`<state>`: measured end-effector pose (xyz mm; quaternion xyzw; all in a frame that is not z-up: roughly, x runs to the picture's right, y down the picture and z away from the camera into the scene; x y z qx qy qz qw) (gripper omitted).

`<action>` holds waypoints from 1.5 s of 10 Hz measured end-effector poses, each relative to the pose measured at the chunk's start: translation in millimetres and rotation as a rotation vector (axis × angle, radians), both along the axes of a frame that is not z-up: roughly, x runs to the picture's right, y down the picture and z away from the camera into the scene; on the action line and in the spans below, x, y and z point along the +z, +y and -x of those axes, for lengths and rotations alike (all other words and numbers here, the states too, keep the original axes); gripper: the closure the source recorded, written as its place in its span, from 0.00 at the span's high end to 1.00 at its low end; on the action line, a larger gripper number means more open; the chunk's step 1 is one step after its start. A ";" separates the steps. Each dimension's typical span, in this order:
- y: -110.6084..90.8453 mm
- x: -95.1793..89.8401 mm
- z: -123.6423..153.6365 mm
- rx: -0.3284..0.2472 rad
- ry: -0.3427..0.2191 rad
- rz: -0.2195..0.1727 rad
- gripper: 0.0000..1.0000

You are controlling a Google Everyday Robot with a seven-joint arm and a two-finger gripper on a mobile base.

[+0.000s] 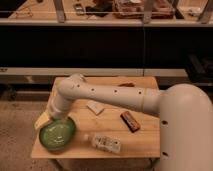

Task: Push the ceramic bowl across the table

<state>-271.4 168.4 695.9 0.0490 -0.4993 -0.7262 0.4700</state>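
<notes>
The ceramic bowl is wide, shallow and glossy green. It sits at the front left corner of the light wooden table. My gripper is at the end of the white arm, over the table's left edge. In the picture it overlaps the bowl's far left rim, and I cannot tell whether it touches it. The arm reaches from the robot's body on the right across the middle of the table, then bends down toward the bowl.
A small white flat item lies mid-table. A dark brown bar lies to its right. A pale bottle-like item lies near the front edge beside the bowl. A dark shelf unit stands behind the table.
</notes>
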 end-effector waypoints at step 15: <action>40.2 88.8 -38.7 -0.206 0.249 -0.100 0.00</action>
